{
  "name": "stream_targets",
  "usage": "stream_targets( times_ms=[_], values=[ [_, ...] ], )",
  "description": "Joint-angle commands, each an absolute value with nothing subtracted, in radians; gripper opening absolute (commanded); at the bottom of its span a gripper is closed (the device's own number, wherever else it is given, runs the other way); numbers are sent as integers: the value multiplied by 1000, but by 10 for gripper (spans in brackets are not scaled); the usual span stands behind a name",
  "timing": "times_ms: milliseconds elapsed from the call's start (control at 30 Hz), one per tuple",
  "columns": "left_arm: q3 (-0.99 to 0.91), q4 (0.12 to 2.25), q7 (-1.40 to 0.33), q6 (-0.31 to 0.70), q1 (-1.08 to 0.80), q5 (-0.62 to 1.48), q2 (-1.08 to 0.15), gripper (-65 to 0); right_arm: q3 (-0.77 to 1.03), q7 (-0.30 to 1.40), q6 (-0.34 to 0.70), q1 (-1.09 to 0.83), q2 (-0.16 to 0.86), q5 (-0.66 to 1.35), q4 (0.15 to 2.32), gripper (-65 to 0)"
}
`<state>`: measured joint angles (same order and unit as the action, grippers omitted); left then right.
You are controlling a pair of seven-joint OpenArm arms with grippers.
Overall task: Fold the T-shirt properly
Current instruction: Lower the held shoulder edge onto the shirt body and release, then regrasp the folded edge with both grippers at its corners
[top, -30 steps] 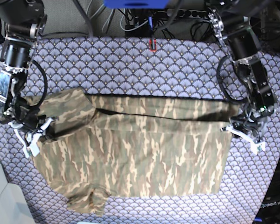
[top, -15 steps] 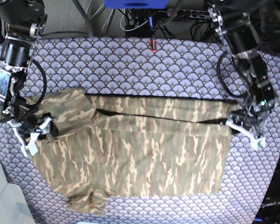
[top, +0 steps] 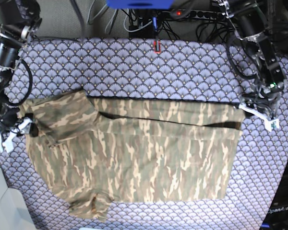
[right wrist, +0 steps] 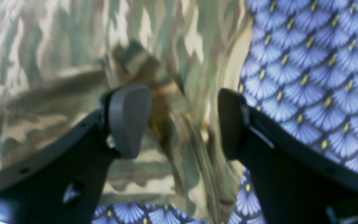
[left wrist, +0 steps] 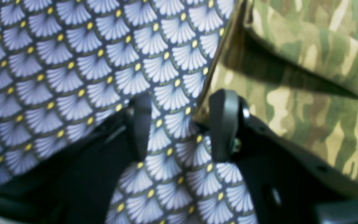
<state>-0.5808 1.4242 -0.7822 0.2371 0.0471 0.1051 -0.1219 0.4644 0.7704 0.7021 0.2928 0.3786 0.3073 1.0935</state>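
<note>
Your shirt (top: pixel 134 153) lies spread flat on the bench (top: pixel 134 67); the left pincer (left wrist: pixel 182 124) gapes over bare cloth just beside its edge; the right pincer (right wrist: pixel 182 121) hangs wide above a bunched fold, gripping nothing.

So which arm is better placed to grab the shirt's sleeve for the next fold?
Probably the right. Its end effector is open directly over the shirt at the sleeve end. The left end effector is over bare tablecloth beside the hem.
</note>
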Motion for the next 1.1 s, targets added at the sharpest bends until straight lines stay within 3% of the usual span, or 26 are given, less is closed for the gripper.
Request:
stream_targets(
  times_ms=[0,400,667,1067],
  values=[
    [-581,1425,-762,242,61,114,-131,-352,470,750,698,312,412,318,1089,-258],
    [-581,1429,-765,242,47,114,-128,-352,430,690,698,300,421,320,1055,-258],
    [-581,1423,-763,242,33,114,-131,-352,317,691,698,303,415,320,1113,-258],
    [-581,1422,-763,242,38,114,-130,-352,320,759,698,272,418,321,1242,-257]
  ],
)
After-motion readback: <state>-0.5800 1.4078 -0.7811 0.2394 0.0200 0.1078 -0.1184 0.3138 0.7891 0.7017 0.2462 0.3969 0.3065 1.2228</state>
